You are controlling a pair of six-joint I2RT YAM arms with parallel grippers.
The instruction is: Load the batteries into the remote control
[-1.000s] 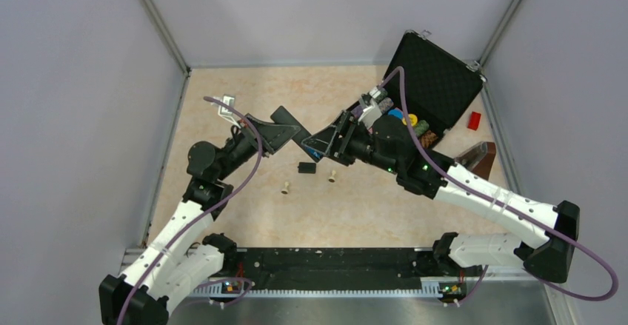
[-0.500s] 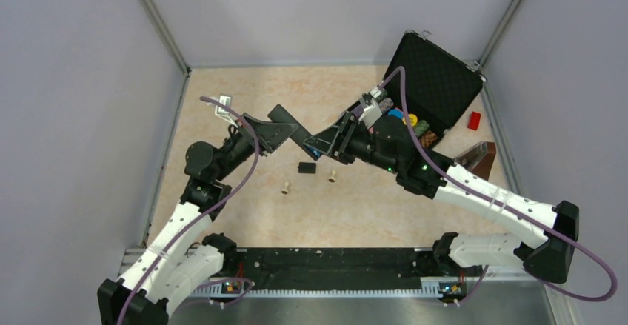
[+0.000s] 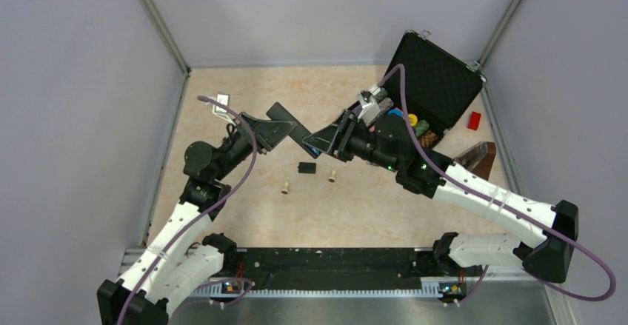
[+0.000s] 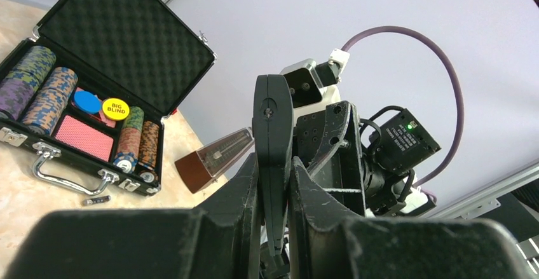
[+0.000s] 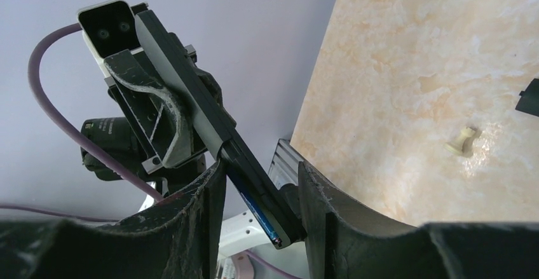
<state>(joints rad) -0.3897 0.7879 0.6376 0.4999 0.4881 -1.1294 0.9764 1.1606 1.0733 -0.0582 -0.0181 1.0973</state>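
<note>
My left gripper (image 3: 275,131) is shut on the remote control (image 3: 284,115), a slim black bar held in the air over the middle of the table. In the left wrist view the remote (image 4: 273,120) stands edge-on between the left gripper's (image 4: 274,164) pads. My right gripper (image 3: 326,143) straddles the remote's other end. There the remote (image 5: 191,101) runs aslant between the right gripper's (image 5: 259,171) fingers and touches both. A blue battery (image 5: 257,213) shows in the open compartment. The small black back cover (image 3: 306,167) lies on the table below.
Two beige pegs (image 3: 285,189) (image 3: 332,178) stand on the table near the cover. An open black chip case (image 3: 437,88) sits at the back right, with a brown metronome (image 3: 478,158) and a red block (image 3: 474,121) beside it. Walls close in the table.
The right gripper's fingers have narrowed around the remote's end. The left gripper has shifted the remote slightly up and to the left.
</note>
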